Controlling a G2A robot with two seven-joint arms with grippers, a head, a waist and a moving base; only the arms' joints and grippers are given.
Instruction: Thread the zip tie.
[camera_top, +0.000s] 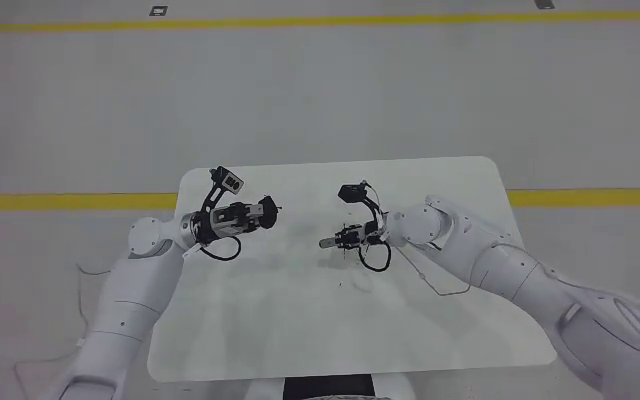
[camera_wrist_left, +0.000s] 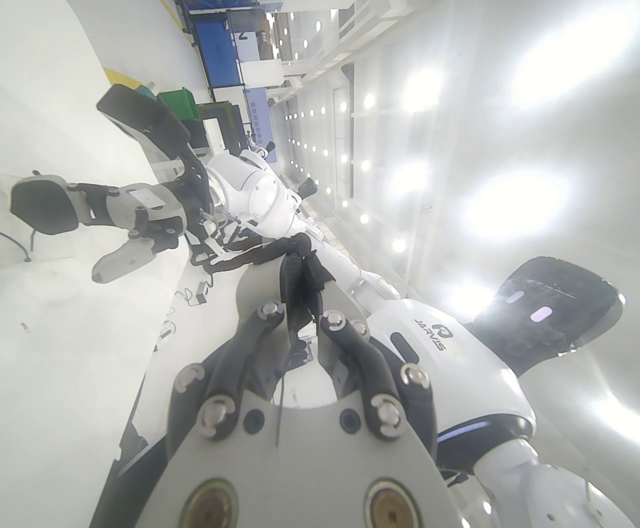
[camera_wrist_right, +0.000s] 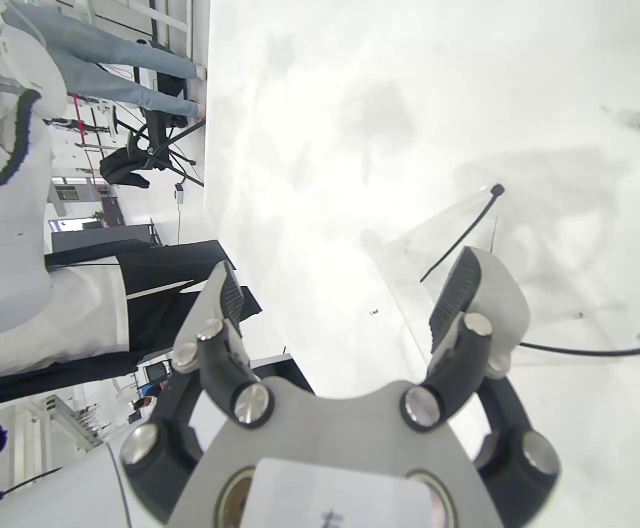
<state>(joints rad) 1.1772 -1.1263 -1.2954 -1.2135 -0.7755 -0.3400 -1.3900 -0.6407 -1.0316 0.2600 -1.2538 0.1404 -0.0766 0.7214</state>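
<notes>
Left fingers: my left fingers (camera_wrist_left: 257, 282) are pressed together, pinching a thin black strip (camera_wrist_left: 280, 405) that trails back toward my wrist. Dark wrapping sits round their tips.
Right fingers: my right fingers (camera_wrist_right: 462, 285) are spread wide and hold nothing. They hang over the middle of the surface (camera_top: 450, 300), facing my left ones with a gap between.
Zip tie: the black zip tie (camera_wrist_right: 462, 232) lies slanted just past the tip of one right finger, outside the gap, with its square head at the far end.
Around it: a clear piece (camera_wrist_right: 440, 220) with faint straight edges sits with the tie. I cannot tell whether the tie lies on it or in it.
In the way: that same right finger covers one end of a second black strand (camera_wrist_right: 575, 350), which runs off along the surface.
Also there: a tiny dark speck (camera_wrist_right: 372, 312) shows in the gap between my right fingers.
Materials: my pads are ribbed black rubber on pale grey shells with round metal pins. The surface is smooth and white with rounded corners.
Count: two pairs of fingers, one headed tie, one held strip, one loose strand, one speck.
</notes>
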